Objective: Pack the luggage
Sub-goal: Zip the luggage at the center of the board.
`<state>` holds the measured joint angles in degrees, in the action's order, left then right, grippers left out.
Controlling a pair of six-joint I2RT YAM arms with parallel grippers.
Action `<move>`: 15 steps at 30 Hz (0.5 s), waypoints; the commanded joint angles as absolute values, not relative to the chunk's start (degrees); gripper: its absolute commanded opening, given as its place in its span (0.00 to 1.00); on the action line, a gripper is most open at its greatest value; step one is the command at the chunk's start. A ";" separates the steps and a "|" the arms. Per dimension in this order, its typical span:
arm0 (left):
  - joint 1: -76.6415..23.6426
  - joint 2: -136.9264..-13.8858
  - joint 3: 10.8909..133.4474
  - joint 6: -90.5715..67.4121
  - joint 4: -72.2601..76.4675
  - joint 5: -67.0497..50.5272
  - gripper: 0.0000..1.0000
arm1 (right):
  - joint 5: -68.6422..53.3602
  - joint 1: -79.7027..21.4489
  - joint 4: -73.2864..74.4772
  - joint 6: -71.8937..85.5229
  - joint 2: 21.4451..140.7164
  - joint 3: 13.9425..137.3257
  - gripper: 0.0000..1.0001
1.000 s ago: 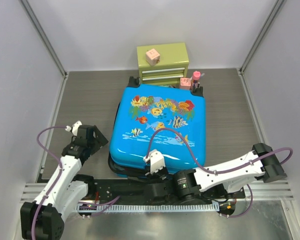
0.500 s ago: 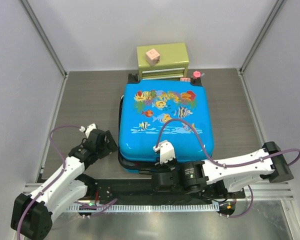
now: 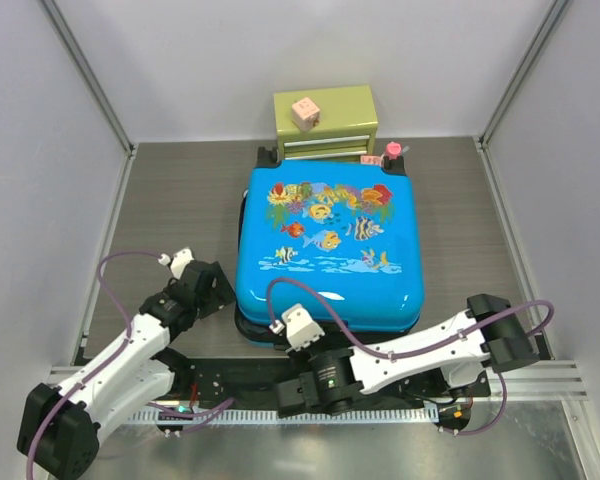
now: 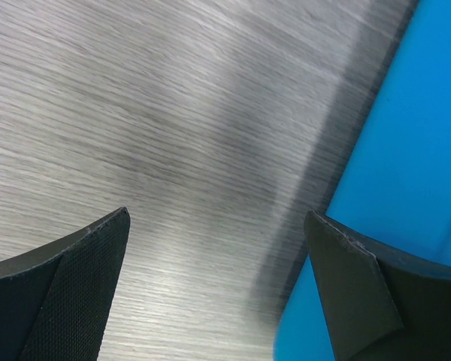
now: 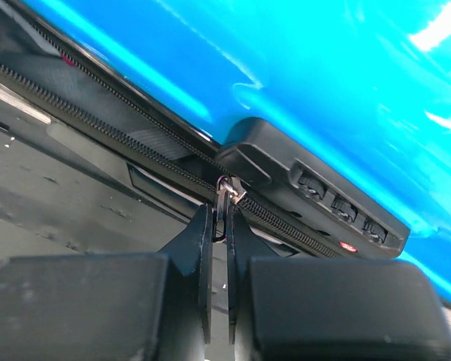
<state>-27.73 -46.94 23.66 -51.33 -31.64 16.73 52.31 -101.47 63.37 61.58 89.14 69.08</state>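
The luggage, a bright blue hard shell with a fish print, lies flat mid-table with its lid down. My right gripper is at its near edge. In the right wrist view this gripper is shut on the metal zipper pull, just left of the black combination lock under the blue shell. My left gripper sits by the luggage's near-left corner. It is open over bare table, and the blue shell lies just past its right finger.
A green drawer chest with a pink cube on top stands behind the luggage, and a pink item shows next to it. Grey walls close in the wood-grain table. A metal rail runs along the near edge.
The lid has stayed flat. My right gripper turned at the near edge with the zipper pull. My left gripper moved in to the near-left corner.
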 commanded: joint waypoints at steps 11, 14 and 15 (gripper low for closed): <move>-32.69 -47.37 24.35 -54.84 -25.40 12.48 0.99 | 64.77 -103.89 41.14 56.43 96.15 89.03 0.01; -33.66 -47.29 24.35 -55.63 -25.31 12.83 0.99 | 64.34 -103.54 38.15 53.98 96.24 88.95 0.01; -33.66 -47.29 24.35 -55.72 -25.31 12.83 0.99 | 64.16 -103.45 37.54 53.53 96.07 88.77 0.01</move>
<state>-28.49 -47.00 23.66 -55.46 -30.50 25.52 51.42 -102.50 65.63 55.66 98.30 79.85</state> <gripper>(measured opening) 0.983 0.103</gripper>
